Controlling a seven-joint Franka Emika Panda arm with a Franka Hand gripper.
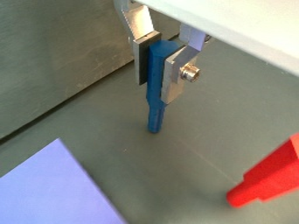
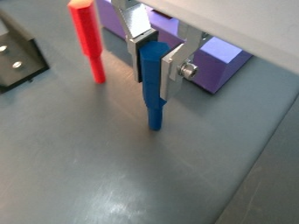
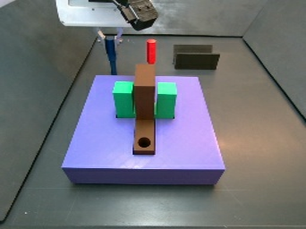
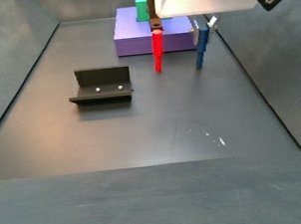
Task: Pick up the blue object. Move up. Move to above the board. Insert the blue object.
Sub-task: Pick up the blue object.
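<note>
1. The floor (image 4: pixel 143 145) is dull dark grey, smooth, faintly scuffed, walled by grey panels; no writing is legible anywhere.
2. Nearest in a side view stands the fixture (image 4: pixel 100 86), a dark L-shaped bracket, well apart from the rest.
3. The gripper (image 2: pixel 153 54) clenches the blue object (image 2: pixel 152 83), a slim matte rod, silver fingers (image 1: pixel 177 72) flat against its upper part; its lower end meets the floor beside the lavender platform (image 3: pixel 107 143).
4. The red peg (image 2: pixel 86 41) stands upright nearby.
5. On the platform lies the board (image 3: pixel 145 116), brown, round-holed, passing through a green block (image 3: pixel 123 98).
</note>
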